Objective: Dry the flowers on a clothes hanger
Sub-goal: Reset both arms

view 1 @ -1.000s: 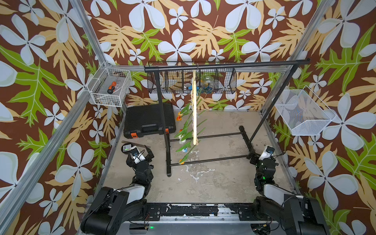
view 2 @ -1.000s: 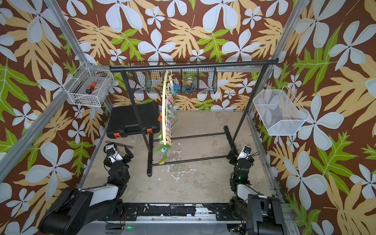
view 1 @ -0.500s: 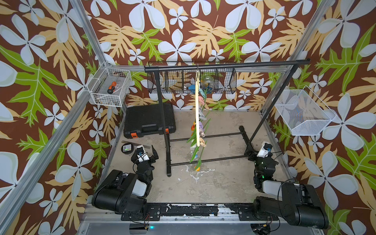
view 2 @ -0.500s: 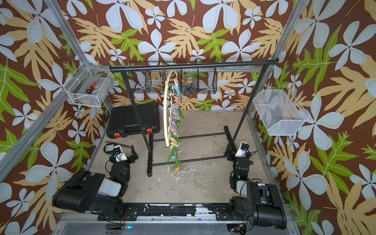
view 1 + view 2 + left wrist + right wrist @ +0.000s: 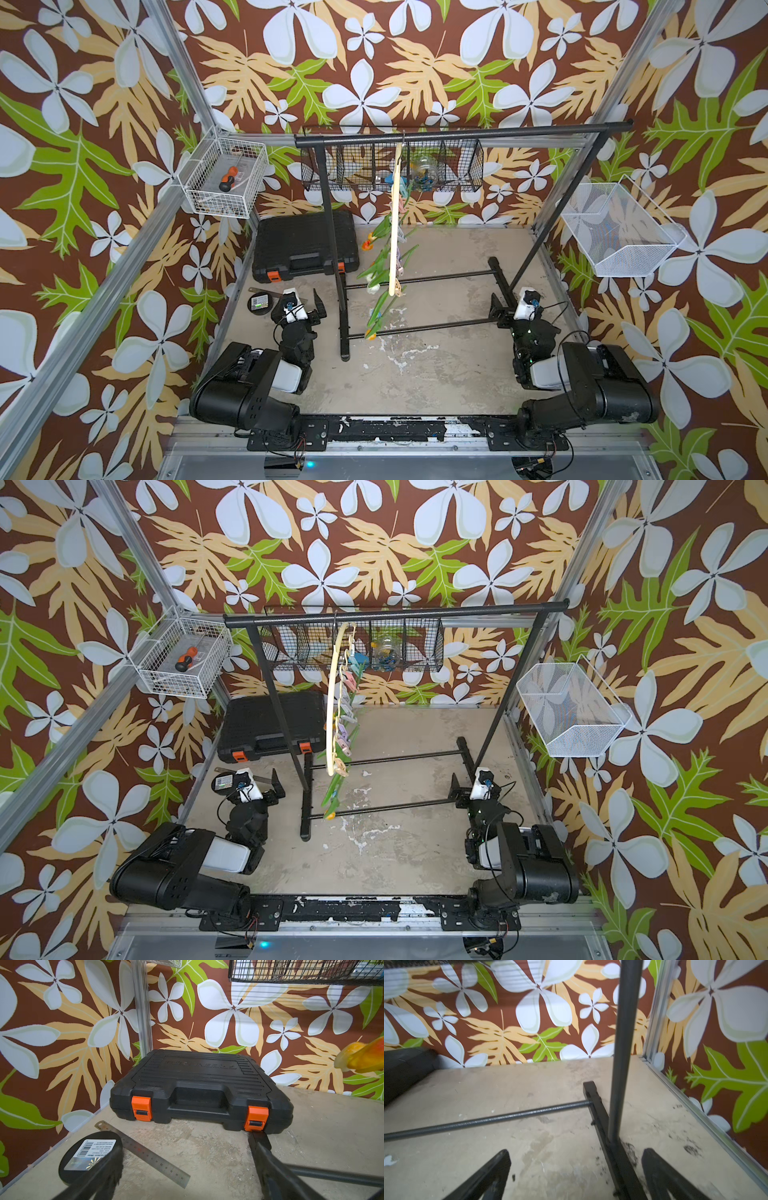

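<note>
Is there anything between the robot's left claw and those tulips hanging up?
Yes. The black garment rack's upright post stands between the open, empty left gripper and the tulips clipped on the cream hanger.

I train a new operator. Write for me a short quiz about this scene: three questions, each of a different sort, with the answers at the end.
1. True or false: the hanger hangs on the top bar of the rack, and the flowers hang along it.
2. Choose one: what does the left gripper hold? A. a flower. B. the hanger. C. nothing; its jaws stand open.
3. Fill in the colour: the screwdriver lies in a ____ wire basket.

Key: 1 true; 2 C; 3 white.
</note>
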`<action>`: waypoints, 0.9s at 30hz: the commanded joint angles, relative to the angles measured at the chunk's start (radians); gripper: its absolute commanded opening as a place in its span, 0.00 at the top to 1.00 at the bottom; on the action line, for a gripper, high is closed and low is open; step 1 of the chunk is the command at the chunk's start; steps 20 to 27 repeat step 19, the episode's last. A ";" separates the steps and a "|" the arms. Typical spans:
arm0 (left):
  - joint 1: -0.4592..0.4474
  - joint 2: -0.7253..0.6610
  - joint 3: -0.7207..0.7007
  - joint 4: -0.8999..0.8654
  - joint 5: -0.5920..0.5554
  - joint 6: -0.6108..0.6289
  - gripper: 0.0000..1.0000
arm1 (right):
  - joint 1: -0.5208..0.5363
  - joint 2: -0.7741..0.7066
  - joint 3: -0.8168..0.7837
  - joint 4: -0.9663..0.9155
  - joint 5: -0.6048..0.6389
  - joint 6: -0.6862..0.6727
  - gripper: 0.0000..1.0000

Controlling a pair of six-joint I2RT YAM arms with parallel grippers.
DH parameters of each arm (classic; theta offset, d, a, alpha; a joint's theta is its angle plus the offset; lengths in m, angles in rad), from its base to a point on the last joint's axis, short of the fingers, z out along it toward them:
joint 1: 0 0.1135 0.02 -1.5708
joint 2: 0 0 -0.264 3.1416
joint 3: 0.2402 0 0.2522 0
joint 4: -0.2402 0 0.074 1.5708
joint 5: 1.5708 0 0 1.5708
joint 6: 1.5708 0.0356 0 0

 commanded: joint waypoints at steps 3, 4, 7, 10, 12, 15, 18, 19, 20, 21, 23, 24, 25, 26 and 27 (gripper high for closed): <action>0.003 -0.002 0.003 -0.013 -0.015 -0.006 0.00 | 0.055 0.001 0.062 -0.118 0.081 -0.073 0.00; 0.002 -0.001 0.003 -0.013 -0.014 -0.006 0.00 | 0.055 0.003 0.056 -0.105 0.079 -0.077 0.00; 0.003 -0.002 0.003 -0.013 -0.013 -0.006 0.00 | 0.058 0.002 0.062 -0.120 0.077 -0.077 0.00; 0.002 0.000 0.004 -0.014 -0.013 -0.006 0.00 | 0.057 0.003 0.063 -0.120 0.078 -0.078 0.00; 0.002 -0.001 0.005 -0.015 -0.013 -0.006 0.00 | 0.057 0.002 0.063 -0.117 0.078 -0.078 0.00; 0.014 0.001 0.021 -0.044 -0.001 -0.017 0.00 | 0.058 0.003 0.063 -0.119 0.077 -0.077 0.00; 0.027 -0.005 0.028 -0.071 0.015 -0.029 0.00 | 0.057 0.003 0.063 -0.119 0.078 -0.078 0.00; 0.027 -0.005 0.026 -0.068 0.015 -0.029 0.00 | 0.057 0.002 0.063 -0.118 0.077 -0.077 0.00; 0.027 -0.005 0.026 -0.068 0.015 -0.029 0.00 | 0.057 0.002 0.063 -0.118 0.077 -0.077 0.00; 0.027 -0.005 0.026 -0.068 0.015 -0.029 0.00 | 0.057 0.002 0.063 -0.118 0.077 -0.077 0.00; 0.027 -0.005 0.026 -0.068 0.015 -0.029 0.00 | 0.057 0.002 0.063 -0.118 0.077 -0.077 0.00; 0.027 -0.005 0.026 -0.068 0.015 -0.029 0.00 | 0.057 0.002 0.063 -0.118 0.077 -0.077 0.00; 0.027 -0.005 0.026 -0.068 0.015 -0.029 0.00 | 0.057 0.002 0.063 -0.118 0.077 -0.077 0.00; 0.027 -0.005 0.026 -0.068 0.015 -0.029 0.00 | 0.057 0.002 0.063 -0.118 0.077 -0.077 0.00; 0.027 -0.005 0.026 -0.068 0.015 -0.029 0.00 | 0.057 0.002 0.063 -0.118 0.077 -0.077 0.00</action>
